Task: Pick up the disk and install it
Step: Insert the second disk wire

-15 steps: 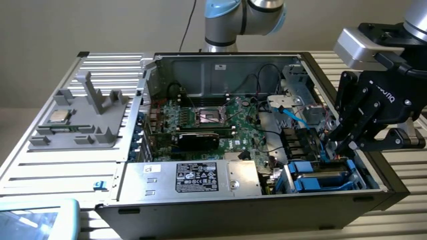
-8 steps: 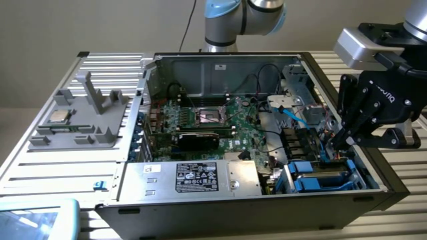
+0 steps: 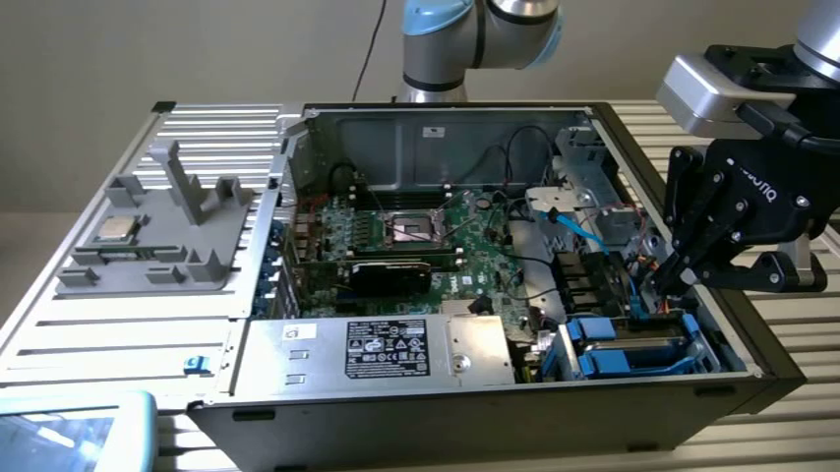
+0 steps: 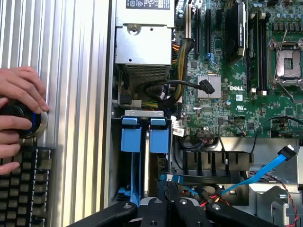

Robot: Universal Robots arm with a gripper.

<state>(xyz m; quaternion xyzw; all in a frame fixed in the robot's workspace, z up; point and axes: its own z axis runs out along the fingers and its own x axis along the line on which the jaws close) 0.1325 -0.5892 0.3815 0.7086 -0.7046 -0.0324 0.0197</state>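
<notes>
Apparently near finish: disk point(image 3: 628, 346) sits in drive bay point(image 3: 572, 366), case point(image 3: 735, 315) corner at exterior view's right. Gripper point(image 3: 660, 288) hovers just above it; it is closed and empty. Full seating unconfirmed.

Probably a robotics lab bench: an opened computer case point(image 3: 499, 265) on a slatted metal table point(image 3: 105, 324) beside a keyboard point(image 4: 21, 189).

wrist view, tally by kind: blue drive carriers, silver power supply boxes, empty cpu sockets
bright blue plastic drive carriers: 2
silver metal power supply box: 1
empty square metal-framed cpu socket: 1
total: 4
</notes>
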